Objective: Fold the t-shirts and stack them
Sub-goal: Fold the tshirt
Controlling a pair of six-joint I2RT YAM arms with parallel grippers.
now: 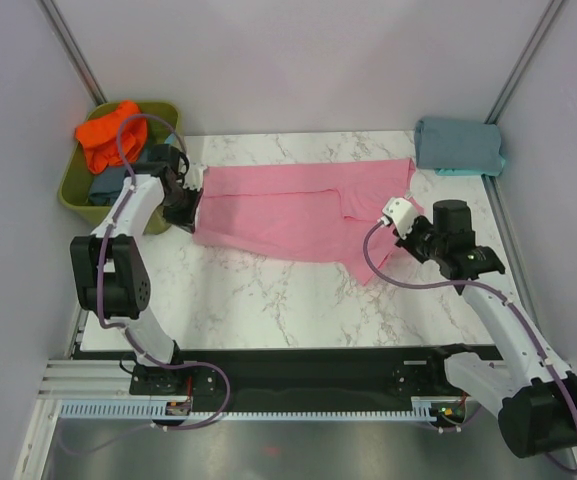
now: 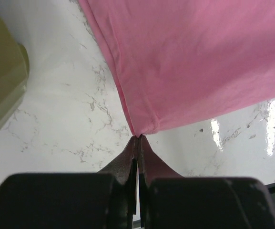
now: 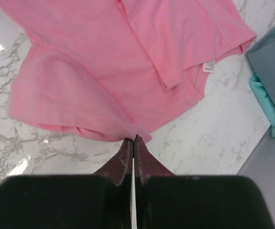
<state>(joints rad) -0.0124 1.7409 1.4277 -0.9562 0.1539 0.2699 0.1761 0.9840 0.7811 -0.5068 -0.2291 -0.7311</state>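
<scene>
A pink t-shirt (image 1: 298, 208) lies stretched across the marble table, partly folded, its white neck label (image 3: 208, 66) showing in the right wrist view. My left gripper (image 1: 190, 208) is shut on the shirt's left corner (image 2: 139, 130), the fingertips pinching the hem. At the shirt's right side, my right gripper (image 1: 404, 218) is shut on a fold of the pink cloth (image 3: 136, 135). A folded grey-blue t-shirt (image 1: 456, 143) rests on a turquoise one (image 1: 496, 163) at the back right corner. An orange t-shirt (image 1: 106, 130) and a slate-blue one (image 1: 108, 183) sit in the tub.
The olive-green tub (image 1: 78, 190) stands on the table's back left corner, close to my left arm. White walls enclose the table on three sides. The table's front edge runs just beyond the arm bases.
</scene>
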